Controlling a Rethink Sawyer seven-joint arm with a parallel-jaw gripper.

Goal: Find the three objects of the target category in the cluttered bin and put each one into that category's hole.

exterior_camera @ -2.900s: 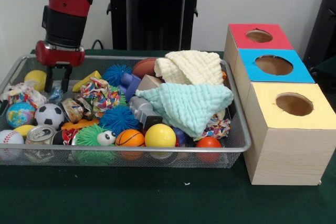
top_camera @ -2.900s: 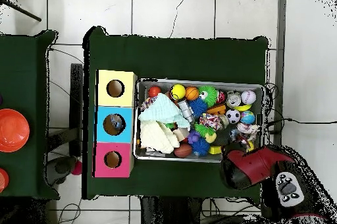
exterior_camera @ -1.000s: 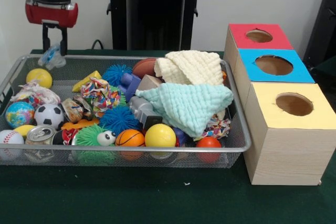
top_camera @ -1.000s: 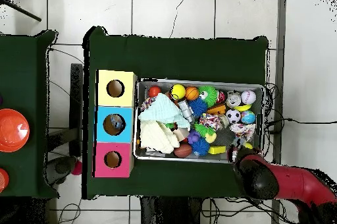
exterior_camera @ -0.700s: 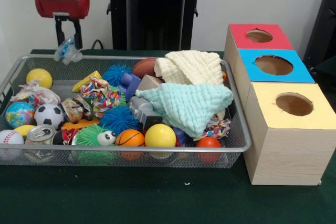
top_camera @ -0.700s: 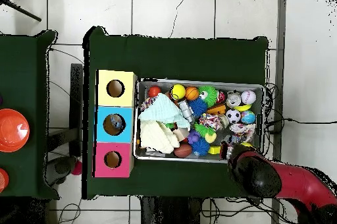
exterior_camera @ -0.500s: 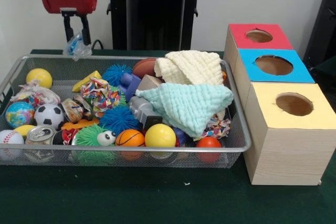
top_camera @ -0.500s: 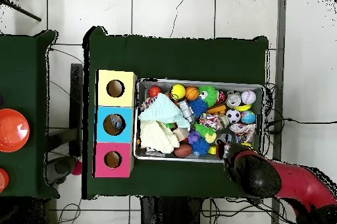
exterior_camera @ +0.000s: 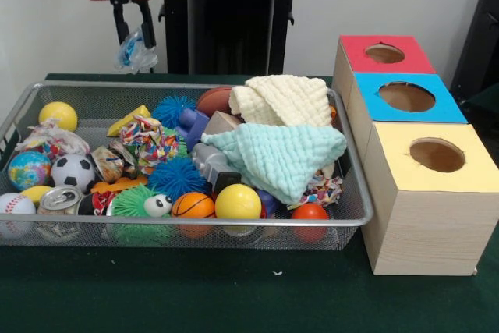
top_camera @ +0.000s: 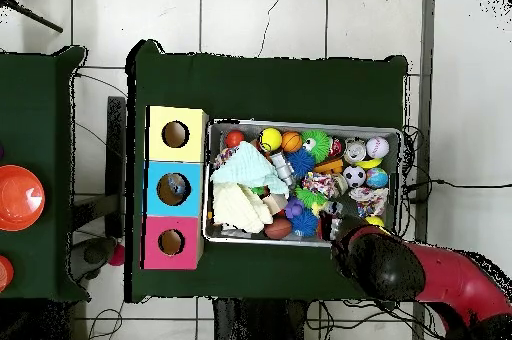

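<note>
The fingers [exterior_camera: 133, 23] pinch a crumpled clear plastic wrapper [exterior_camera: 134, 52] (bluish, shape hard to read), which hangs in the air above the far rim of the wire bin [exterior_camera: 187, 224]. Below lie a pale green cloth [exterior_camera: 277, 155], a cream cloth [exterior_camera: 282, 100], balls and spiky toys. Right of the bin on the green worktop [exterior_camera: 234, 294] stand the red box [exterior_camera: 380, 56], blue box [exterior_camera: 405, 99] and yellow box [exterior_camera: 433, 193], each with a round hole.

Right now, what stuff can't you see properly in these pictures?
- The crumpled wrapper in the gripper: too small in the front view to identify, and hidden under the arm overhead.
- Things under the mint cloth and cream cloth: covered in both views.
- Inside the red box: dark hole.
</note>
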